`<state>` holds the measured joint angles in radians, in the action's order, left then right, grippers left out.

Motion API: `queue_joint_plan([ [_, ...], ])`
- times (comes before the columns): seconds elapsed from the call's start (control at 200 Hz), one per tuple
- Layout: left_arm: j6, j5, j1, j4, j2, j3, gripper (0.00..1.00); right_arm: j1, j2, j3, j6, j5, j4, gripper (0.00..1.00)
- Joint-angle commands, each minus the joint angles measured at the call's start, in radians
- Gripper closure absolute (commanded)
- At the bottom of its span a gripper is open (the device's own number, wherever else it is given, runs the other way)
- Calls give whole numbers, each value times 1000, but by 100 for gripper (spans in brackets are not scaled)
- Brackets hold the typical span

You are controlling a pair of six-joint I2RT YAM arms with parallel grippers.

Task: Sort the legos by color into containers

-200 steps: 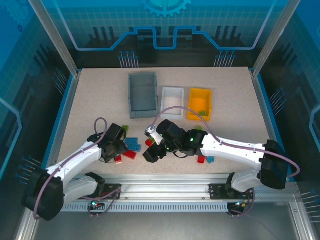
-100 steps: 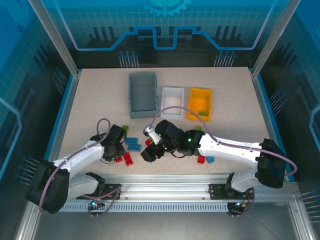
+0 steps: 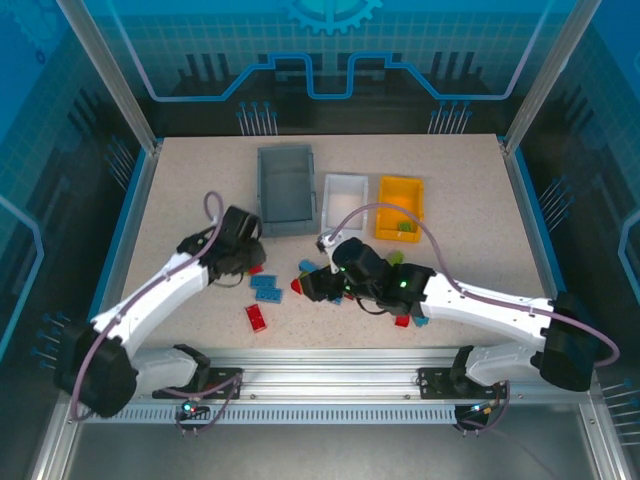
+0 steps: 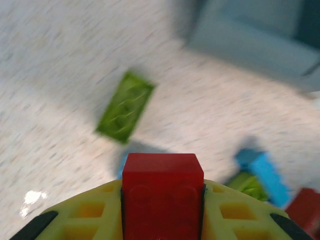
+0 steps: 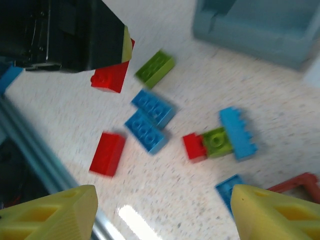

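Clamping a red brick (image 4: 162, 185) in narrowed jaws, the left gripper (image 3: 244, 256) is hovering at seven o'clock of the dark grey bin (image 3: 287, 190); the right gripper (image 5: 162, 192) is gaping empty over scattered legos (image 5: 147, 131).

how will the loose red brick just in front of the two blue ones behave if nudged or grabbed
Probably rigid: the red brick looks like hard moulded plastic. It lies flat on the table, so it would likely slide rather than roll or tip. Small, so probably light.
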<state>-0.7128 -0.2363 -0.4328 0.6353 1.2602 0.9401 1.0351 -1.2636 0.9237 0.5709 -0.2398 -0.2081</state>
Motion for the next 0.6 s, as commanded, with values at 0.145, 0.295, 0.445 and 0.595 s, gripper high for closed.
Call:
queue_joint_plan([
  [0.145,172,-49,-24,-73,372,351,83,-101,58,-96,83,-113,266,26],
  [0.295,219,-51,8,-64,581,547,82,-124,49,-117,92,-116,332,26],
  [0.445,246,-44,44,-31,718,682,80,-129,61,-125,93,-102,328,26],
  [0.595,248,-31,51,-4,782,730,63,-136,63,-125,97,-97,285,25],
])
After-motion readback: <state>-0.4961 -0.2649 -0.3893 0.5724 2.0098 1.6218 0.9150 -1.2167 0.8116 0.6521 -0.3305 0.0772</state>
